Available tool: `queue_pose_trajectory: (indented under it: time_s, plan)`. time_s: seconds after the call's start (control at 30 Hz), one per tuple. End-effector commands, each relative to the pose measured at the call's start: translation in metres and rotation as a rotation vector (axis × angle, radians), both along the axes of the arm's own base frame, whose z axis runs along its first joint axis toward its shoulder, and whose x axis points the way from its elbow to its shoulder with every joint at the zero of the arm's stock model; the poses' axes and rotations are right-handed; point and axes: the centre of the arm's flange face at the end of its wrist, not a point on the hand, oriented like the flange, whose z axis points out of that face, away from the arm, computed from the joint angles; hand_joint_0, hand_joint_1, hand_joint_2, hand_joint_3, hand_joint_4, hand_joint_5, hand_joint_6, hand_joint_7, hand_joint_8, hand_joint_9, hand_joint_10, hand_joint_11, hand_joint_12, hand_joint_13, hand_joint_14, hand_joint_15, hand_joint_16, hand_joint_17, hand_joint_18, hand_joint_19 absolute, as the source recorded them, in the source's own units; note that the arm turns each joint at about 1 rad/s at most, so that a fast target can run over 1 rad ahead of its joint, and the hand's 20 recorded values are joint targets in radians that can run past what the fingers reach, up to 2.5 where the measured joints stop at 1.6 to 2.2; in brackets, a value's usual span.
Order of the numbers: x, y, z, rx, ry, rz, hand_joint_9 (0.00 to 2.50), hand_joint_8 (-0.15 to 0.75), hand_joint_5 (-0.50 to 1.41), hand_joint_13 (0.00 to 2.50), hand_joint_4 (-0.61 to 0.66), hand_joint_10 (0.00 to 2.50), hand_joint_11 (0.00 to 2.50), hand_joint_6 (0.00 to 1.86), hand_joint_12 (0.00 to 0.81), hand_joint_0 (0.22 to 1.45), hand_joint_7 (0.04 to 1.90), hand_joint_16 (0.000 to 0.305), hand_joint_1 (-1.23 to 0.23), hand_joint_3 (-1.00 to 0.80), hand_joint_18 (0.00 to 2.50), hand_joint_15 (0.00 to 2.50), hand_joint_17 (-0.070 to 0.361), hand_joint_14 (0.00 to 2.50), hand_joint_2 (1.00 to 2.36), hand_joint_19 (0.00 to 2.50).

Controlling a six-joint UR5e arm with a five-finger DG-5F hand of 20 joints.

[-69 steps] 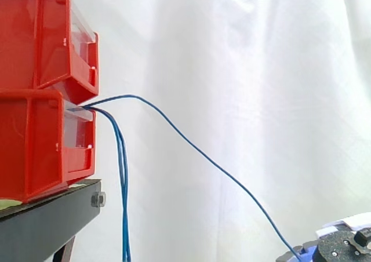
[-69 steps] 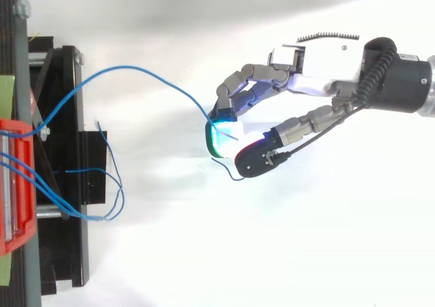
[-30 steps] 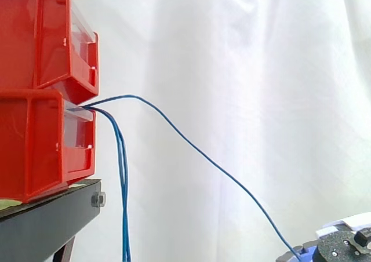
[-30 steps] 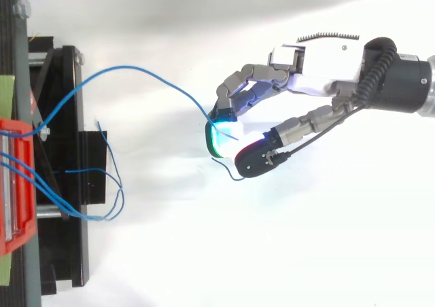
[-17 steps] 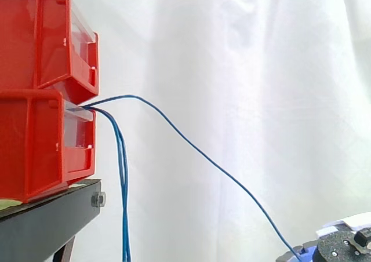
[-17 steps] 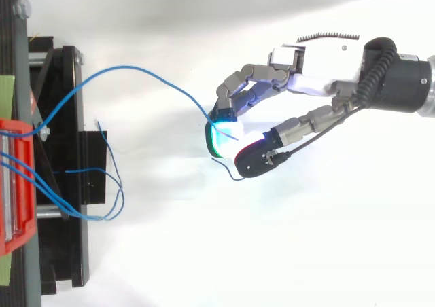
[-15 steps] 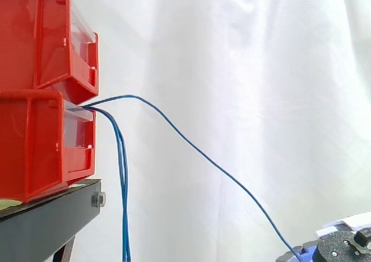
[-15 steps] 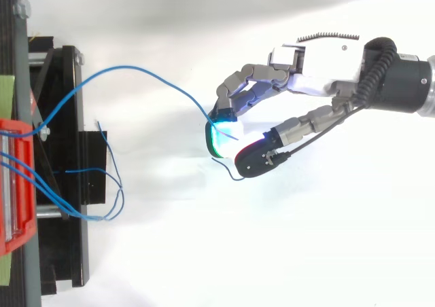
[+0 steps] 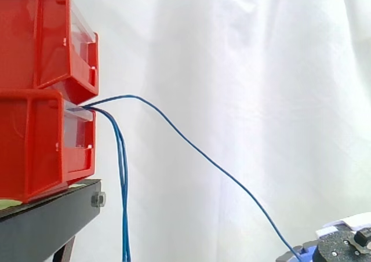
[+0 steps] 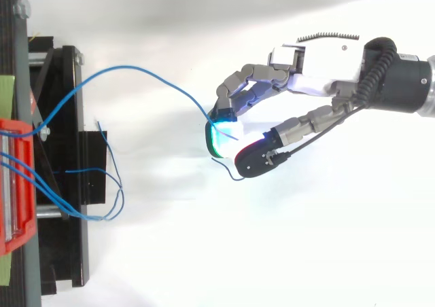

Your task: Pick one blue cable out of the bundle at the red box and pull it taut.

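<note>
Top view puts the thin blue cable point(image 10: 122, 66) in the grip of the robot's hand point(image 10: 306, 66). Its curled fingertips point(image 10: 217, 134) and thumb are closed on the cable's free end, with a short tail poking out past the glowing pad. So you can count the picking as done: one strand is separated and held. Away from the fingertips, the cable runs in a loose arc to the red plastic box point(image 10: 13, 185), which sits well beyond the hand. In the side view the same cable point(image 9: 220, 169) sags in a long curve, so I judge it is not yet taut. What's left for you is the pull away from the box. The other blue cables point(image 9: 122, 186) hang beside the black metal stand point(image 9: 52, 221), well apart from the hand.
</note>
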Motion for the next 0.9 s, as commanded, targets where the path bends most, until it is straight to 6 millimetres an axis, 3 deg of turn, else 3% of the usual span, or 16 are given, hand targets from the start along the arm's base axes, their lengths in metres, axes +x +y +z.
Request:
queue_pose_trajectory:
  time_s: [0.0,0.87]
  plan:
    - [-0.0001,0.0,-0.0001,0.0,0.0,0.0,0.62,0.331,-0.14,0.42,0.04,0.01,0.34,0.93,0.346,0.66,1.08,0.048,-0.8,-0.12,0.42,0.21,0.108,0.01,1.01,0.25]
    - [0.0001,0.001,-0.0001,0.0,0.0,0.002,0.63,0.334,-0.14,0.42,0.03,0.01,0.33,0.93,0.349,0.66,1.09,0.048,-0.8,-0.1,0.42,0.21,0.109,0.01,1.01,0.24]
